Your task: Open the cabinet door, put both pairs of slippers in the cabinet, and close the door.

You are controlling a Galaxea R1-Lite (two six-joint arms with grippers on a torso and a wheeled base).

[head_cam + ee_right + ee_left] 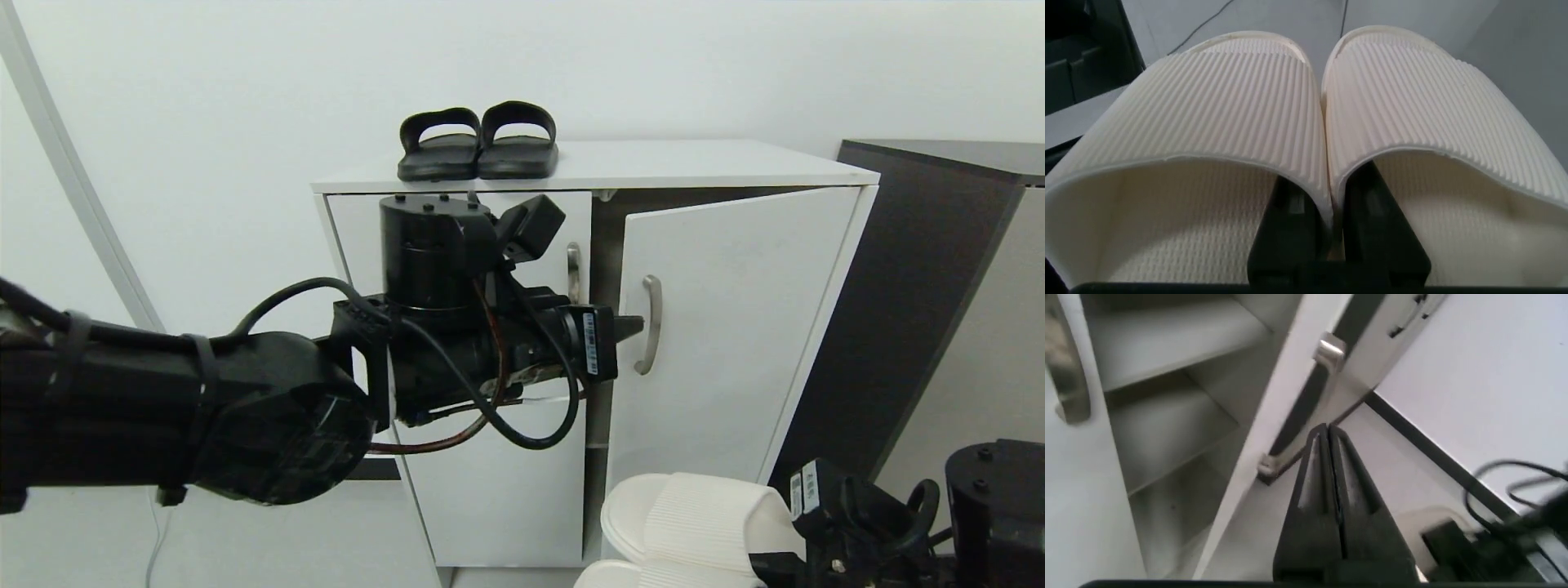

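Note:
A white cabinet (694,163) has its right door (735,343) swung partly open and its left door (490,490) closed. A pair of black slippers (478,145) rests on the cabinet top. My left gripper (633,327) is shut, its tip against the right door's metal handle (651,322). In the left wrist view the joined fingers (1328,457) lie beside that handle (1298,408), with bare shelves (1167,425) inside. Low at the front right, my right gripper (775,559) is shut on the pair of white slippers (694,523), clamping their adjoining inner walls (1327,122).
A dark grey unit (922,286) stands right beside the cabinet, close to the open door's edge. The left door's handle (574,273) sits just behind my left wrist. A slanted grey post (65,163) runs along the wall at the left.

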